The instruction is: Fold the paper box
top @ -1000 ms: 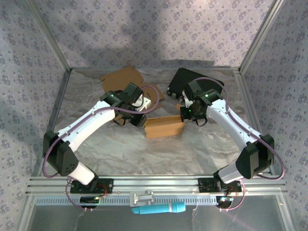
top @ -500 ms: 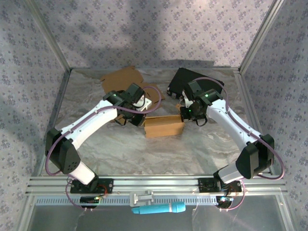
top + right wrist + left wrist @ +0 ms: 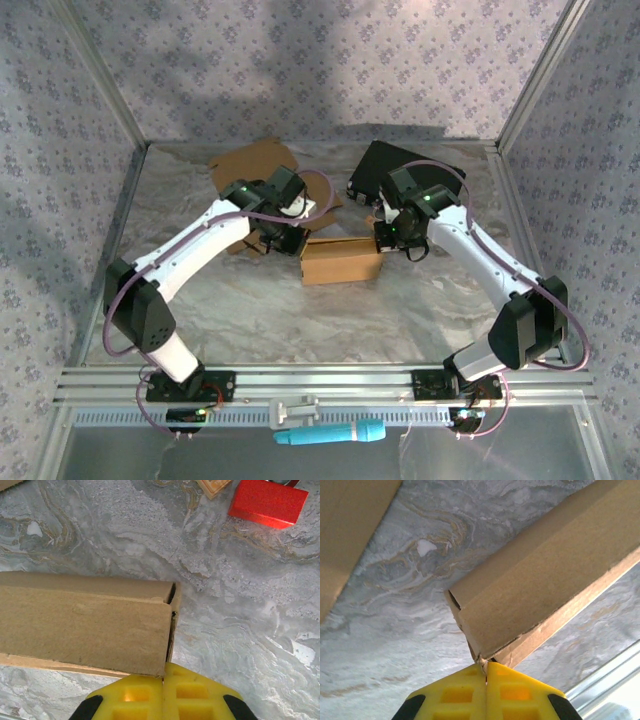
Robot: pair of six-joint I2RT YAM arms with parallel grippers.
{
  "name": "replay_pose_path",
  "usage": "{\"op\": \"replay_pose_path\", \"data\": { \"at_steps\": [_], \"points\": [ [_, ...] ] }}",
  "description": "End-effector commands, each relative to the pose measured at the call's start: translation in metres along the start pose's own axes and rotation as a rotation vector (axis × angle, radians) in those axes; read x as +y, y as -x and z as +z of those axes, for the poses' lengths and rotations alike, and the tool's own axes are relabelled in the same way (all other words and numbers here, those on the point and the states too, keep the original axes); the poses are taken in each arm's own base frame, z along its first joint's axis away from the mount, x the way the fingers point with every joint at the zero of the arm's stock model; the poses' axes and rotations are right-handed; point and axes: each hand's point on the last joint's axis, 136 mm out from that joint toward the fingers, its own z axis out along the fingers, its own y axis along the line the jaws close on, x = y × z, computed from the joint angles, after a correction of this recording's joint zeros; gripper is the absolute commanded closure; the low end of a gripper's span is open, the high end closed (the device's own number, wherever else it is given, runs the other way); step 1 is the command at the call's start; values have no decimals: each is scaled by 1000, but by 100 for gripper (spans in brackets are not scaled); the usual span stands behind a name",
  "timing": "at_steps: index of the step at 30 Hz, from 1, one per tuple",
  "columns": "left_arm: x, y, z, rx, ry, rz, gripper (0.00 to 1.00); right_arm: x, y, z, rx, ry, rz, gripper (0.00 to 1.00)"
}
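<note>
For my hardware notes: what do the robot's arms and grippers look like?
The left arm and right arm have white links, black joints, a looping purple cable and a green light each. The left gripper and right gripper have yellow fingers with square recesses.

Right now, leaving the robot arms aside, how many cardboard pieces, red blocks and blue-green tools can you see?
Cardboard pieces: 2, the box and a flat sheet
Red blocks: 1, the block
Blue-green tools: 1, the tool
Total: 4
</note>
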Motion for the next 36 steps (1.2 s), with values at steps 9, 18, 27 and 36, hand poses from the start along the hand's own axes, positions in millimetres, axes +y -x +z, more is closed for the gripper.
{"op": "replay_pose_path", "data": {
  "at_steps": [9,18,27,36],
  "points": [
    [-23,1,1,76,-126,-292,100,11,1,1,13,1,7,100],
    [-19,-5,7,91,-124,-292,100,11,-1,3,16,-9,3,100],
    [-5,-19,26,64,-88,-222,100,7,-7,10,19,-20,1,100],
    [-2,-18,27,59,-72,-232,100,9,-8,-29,-53,27,85,83]
  ]
}}
